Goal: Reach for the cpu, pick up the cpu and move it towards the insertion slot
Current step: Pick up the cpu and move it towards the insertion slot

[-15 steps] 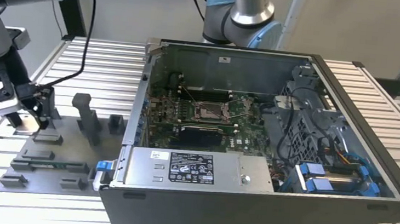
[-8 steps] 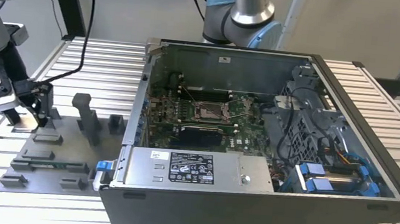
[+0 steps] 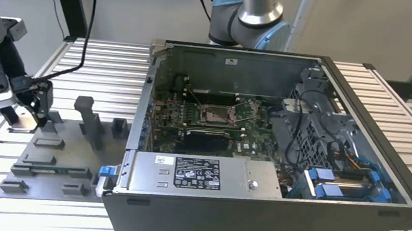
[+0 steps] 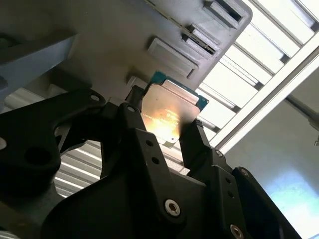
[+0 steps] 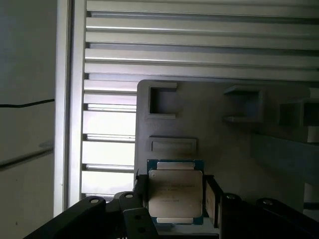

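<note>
Gripper (image 5: 175,200): black fingers (image 5: 141,196) set narrow, closed on two opposite edges of the cpu (image 5: 175,191). The cpu sits flat between the fingertips, metal lid facing the first wrist camera. In the second wrist view the gripper (image 4: 164,130) shows the same hold. One finger (image 4: 193,144) overlaps a cpu (image 4: 168,112) edge, and the other finger meets the opposite edge. The cpu is off the fixture (image 5: 199,119), not resting on it.

Cpu appearance: thin square plate, dull silver-grey lid with stepped shoulders, and a narrow blue-green board rim showing past the lid. A warm glare patch lies across the lid in the second wrist view. Faint print on the lid, not read.

Position: in the exterior view the gripper (image 3: 25,122) hangs low over the far corner of the grey fixture (image 3: 58,158), at the exterior view's left, on the slatted table (image 3: 98,54). Recessed pockets and raised blocks of the fixture (image 4: 124,40) lie just beyond the cpu in both wrist views.

Slot (image 3: 215,114): square, silver-framed, on the green board inside the open case (image 3: 256,222). It is well apart from the gripper, toward the exterior view's right, with the case wall between them.
</note>
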Available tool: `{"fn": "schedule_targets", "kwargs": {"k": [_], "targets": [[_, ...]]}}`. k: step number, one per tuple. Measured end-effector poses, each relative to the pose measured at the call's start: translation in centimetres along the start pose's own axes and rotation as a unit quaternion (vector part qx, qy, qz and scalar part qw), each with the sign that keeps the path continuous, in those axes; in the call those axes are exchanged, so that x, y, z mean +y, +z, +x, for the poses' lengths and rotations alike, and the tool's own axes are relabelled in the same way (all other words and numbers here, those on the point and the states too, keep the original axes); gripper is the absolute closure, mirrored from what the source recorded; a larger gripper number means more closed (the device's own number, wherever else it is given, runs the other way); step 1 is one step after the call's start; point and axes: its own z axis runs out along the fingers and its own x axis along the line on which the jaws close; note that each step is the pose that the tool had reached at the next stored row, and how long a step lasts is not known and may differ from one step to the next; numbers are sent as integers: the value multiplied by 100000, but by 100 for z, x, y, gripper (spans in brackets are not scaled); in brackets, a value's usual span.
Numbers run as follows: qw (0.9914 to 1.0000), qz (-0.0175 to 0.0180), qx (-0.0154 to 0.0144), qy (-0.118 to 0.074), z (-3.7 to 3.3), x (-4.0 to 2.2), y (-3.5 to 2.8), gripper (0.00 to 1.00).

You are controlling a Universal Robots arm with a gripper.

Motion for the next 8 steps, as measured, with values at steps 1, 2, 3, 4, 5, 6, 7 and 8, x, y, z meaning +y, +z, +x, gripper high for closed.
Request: {"fn": "schedule_targets", "kwargs": {"k": [1,2,3,4,5,6,7,8], "targets": [[100000,0,2,-1,0,1,-18,100],[100000,3,4,3,0,1,-36,100],[100000,1,3,4,0,2,-52,100],[100000,1,5,4,0,3,-68,100],[100000,0,5,7,1,4,-83,100],[100000,1,1,5,0,4,-98,100],[100000,-1,1,7,1,5,-110,100],[100000,-2,-1,16,1,6,-125,100]]}}
